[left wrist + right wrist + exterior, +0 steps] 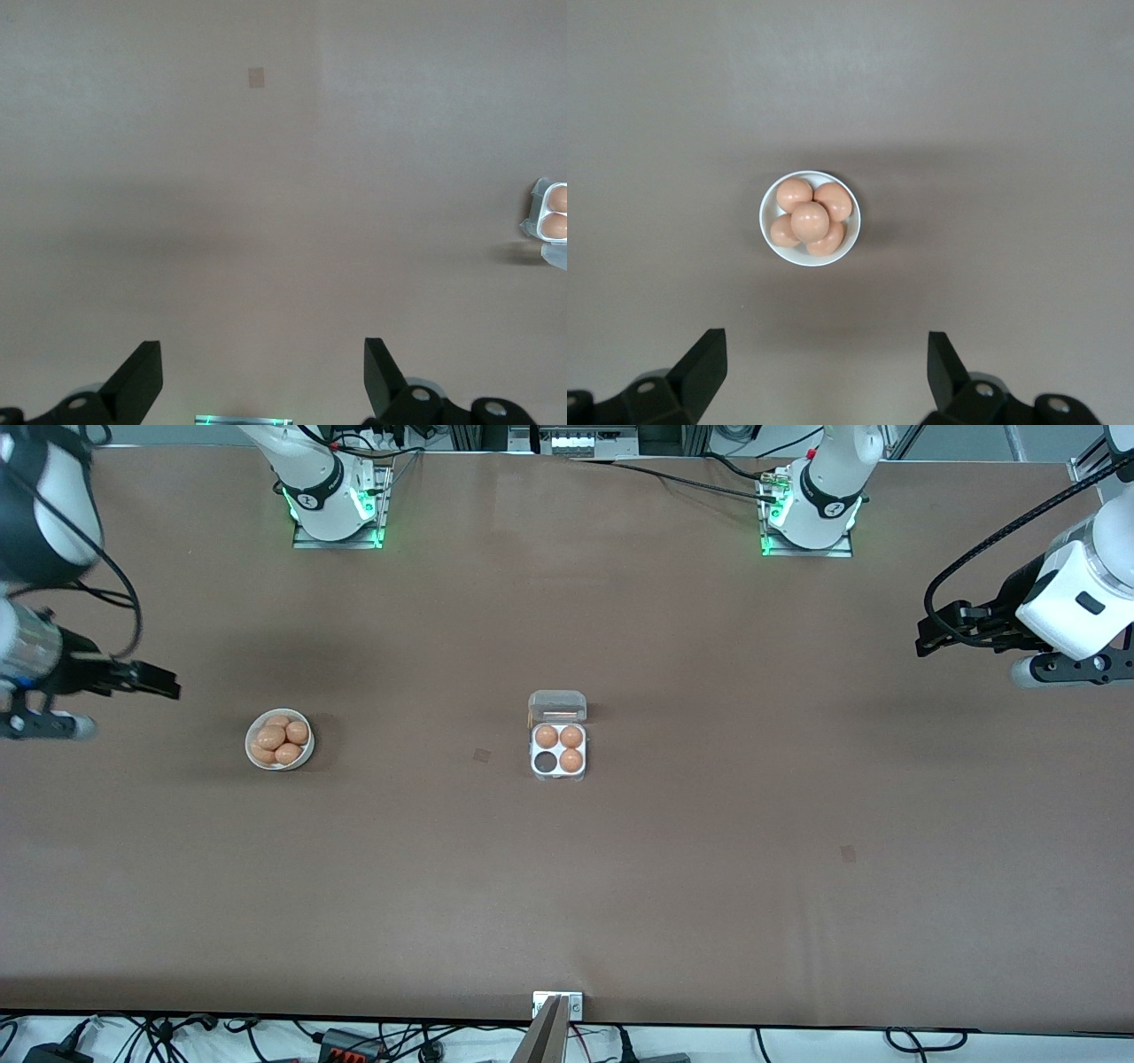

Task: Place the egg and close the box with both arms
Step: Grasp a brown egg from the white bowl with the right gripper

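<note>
egg pickup not yet begun: both grippers clear of the work

right gripper [164, 682] up in the air at the right arm's end of the table, fingers spread wide in the right wrist view, nothing between them. white bowl [810, 252] ahead of that gripper and below it, holding five eggs heaped together, one egg [810, 221] riding on top of the other four.

left gripper [926, 638] up in the air at the left arm's end, fingers likewise parted and empty; waiting. box [558, 746] well apart from both grippers, mid-table, clear lid [557, 707] folded back and standing open. three cells filled, one empty cell [544, 762] showing dark, on the side toward the right arm and nearer the front camera.

judged step in hand: right arm to fetch one egg from the bowl.

recommended handling:
- top egg the natural choice; nothing resting on it, neighbours least disturbed.
- straight descent with fingers wide, centred over the egg, pads to its flanks and not its crown.
- gentle closure only; smooth rounded shell, likely to slip or crack.
- vertical lift before any travel toward the box.

risk noted: heaped eggs touching one another; a sideways nudge likely to roll one over the rim.
</note>
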